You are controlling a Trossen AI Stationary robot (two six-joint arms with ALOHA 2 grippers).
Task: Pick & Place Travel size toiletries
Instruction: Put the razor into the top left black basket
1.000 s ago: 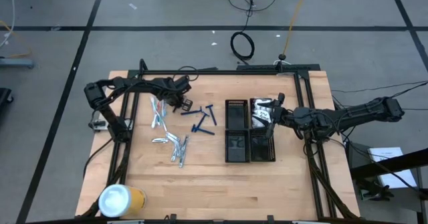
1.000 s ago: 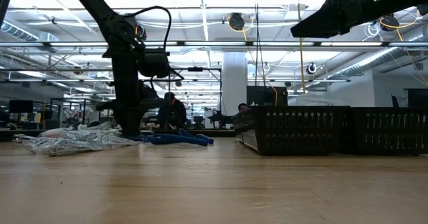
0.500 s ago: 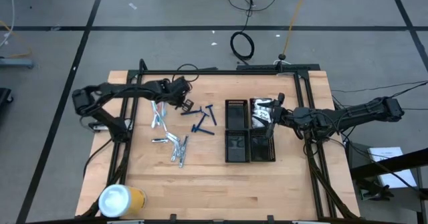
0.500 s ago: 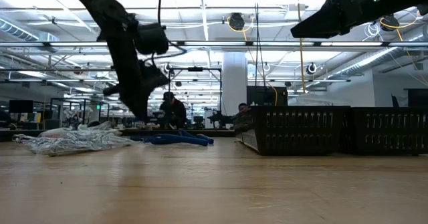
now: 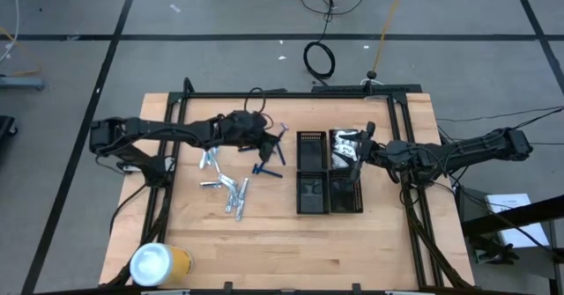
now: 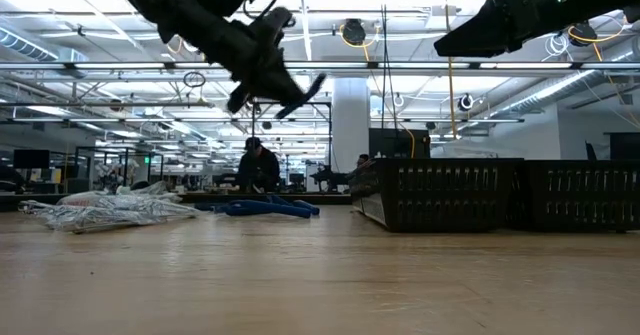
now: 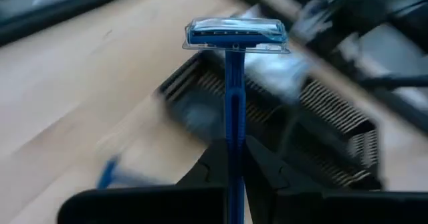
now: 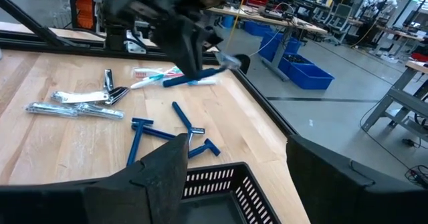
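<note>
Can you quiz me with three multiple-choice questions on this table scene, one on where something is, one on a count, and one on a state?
1. Where is the yellow cylinder?
A. Inside a black tray
B. Near the table's front left corner
C. In the right tool

2. How many blue razors lie loose on the table, as the right wrist view shows them?
A. Four
B. One
C. Six

3. What is the left tool doing?
A. Hanging open and empty
B. Shut on a blue razor
C. Resting on the wood

Answers: B, it stands by that corner in the high view; A, four lie there; B, its fingers clamp the handle.
</note>
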